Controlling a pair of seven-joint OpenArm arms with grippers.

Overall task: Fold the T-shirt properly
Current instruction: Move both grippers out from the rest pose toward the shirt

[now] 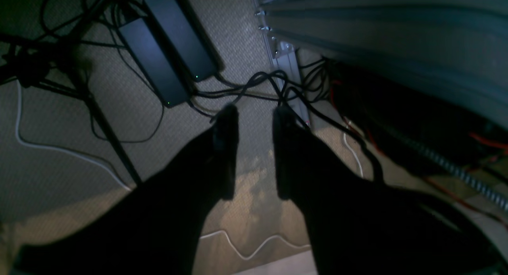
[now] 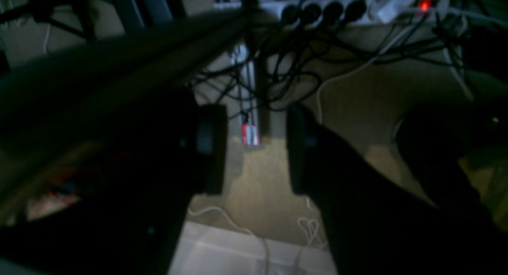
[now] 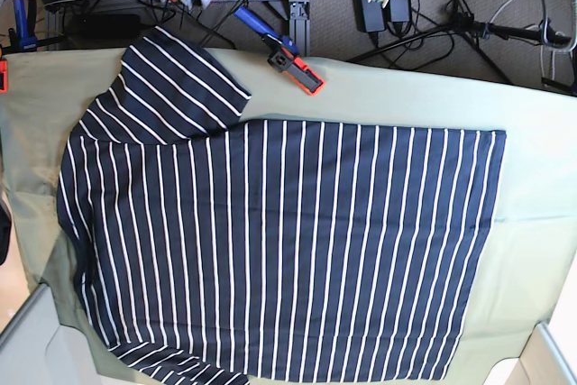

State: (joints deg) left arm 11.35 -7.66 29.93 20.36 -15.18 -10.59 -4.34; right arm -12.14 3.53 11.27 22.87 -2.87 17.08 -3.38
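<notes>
Both your grippers, left and right, hang open and empty beyond the far worktop edge; the shirt lies nearward, long axis left-right.

matt striped cloth T-shirt, seemingly soft

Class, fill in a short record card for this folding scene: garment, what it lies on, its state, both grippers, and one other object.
garment: T-shirt, dark navy with thin white stripes
surface: pale green cloth
state: spread flat, one sleeve out at upper left, no fold yet
left gripper: open, empty, over the floor and cables
right gripper: open, empty, over the floor
other object: blue and orange clamp at the cloth's far edge
</notes>
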